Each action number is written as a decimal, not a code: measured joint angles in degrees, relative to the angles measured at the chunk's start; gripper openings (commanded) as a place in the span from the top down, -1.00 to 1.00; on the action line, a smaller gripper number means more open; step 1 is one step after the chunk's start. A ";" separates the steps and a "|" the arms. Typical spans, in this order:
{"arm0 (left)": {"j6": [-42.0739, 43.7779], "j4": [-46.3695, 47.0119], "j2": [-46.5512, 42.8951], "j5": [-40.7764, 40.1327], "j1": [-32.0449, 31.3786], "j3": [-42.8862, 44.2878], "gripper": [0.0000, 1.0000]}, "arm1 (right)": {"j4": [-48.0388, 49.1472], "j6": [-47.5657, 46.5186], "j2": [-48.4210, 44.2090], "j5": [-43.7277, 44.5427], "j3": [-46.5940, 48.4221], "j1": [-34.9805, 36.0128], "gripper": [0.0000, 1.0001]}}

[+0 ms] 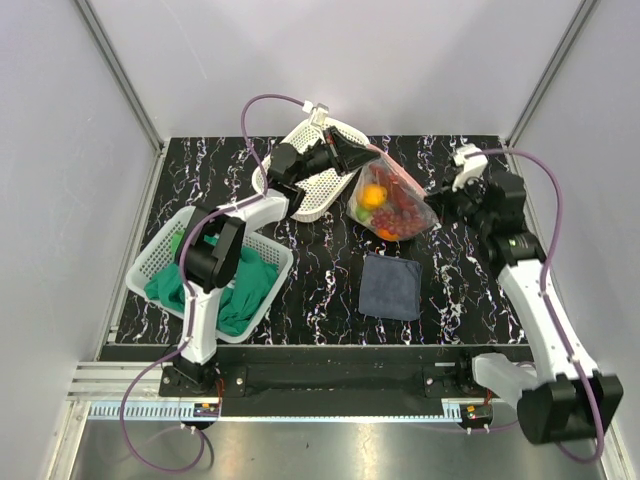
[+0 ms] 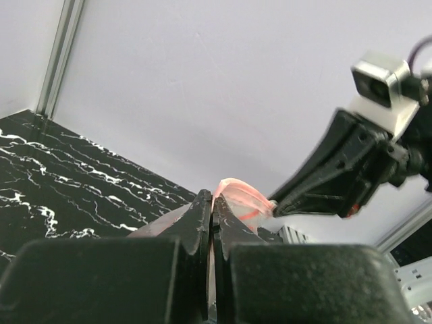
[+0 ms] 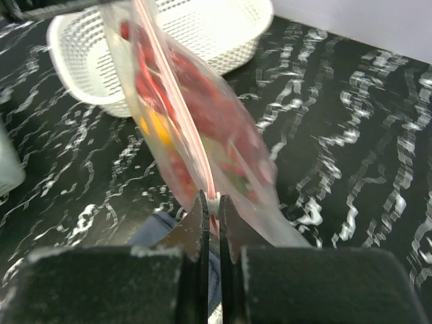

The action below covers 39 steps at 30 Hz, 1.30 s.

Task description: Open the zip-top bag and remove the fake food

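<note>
the zip-top bag (image 1: 398,178) hangs stretched between the two arms above the middle-rear of the black marbled bench (image 1: 460,290), closed along its pink-red zip strip (image 2: 239,196). the left claw (image 1: 368,150) is pressed together on the far-left end of that strip; in its own wrist view the two fingers meet with only the thin pink edge between them. the right claw (image 1: 432,195) is likewise squeezed tight, pinching the opposite end of the strip, and from its wrist view the strip runs straight away from the fingertips toward the upper left. the fake food (image 1: 375,196) sits inside the bag: an orange round piece, a heap of red pieces and a little green-yellow, all sagging in the lower part of the clear plastic. whether the belly of the bag touches the bench cannot be told. a white oval basket (image 1: 318,185) lies just beside the bag on its left, under the left arm's wrist. a dark blue cloth (image 1: 390,286), folded square, lies flat on the bench nearer the arm bases, below the bag. at the left edge a white rectangular basket (image 1: 160,255) holds a crumpled green cloth (image 1: 240,290).
</note>
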 measured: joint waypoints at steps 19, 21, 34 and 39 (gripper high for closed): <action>-7.72 6.43 6.54 1.42 2.23 6.91 1.00 | -12.26 9.14 -11.65 9.14 -2.12 -0.28 -0.22; -9.05 7.50 6.99 2.75 2.62 7.10 1.00 | -13.51 9.81 -6.95 8.63 2.78 -0.31 -0.24; -12.68 9.29 8.31 7.93 2.93 8.63 1.00 | -15.17 8.46 16.26 -4.07 27.10 -0.24 -0.12; -12.68 9.29 8.31 8.15 2.86 8.74 1.00 | -16.98 7.87 20.24 -6.45 27.23 1.97 0.11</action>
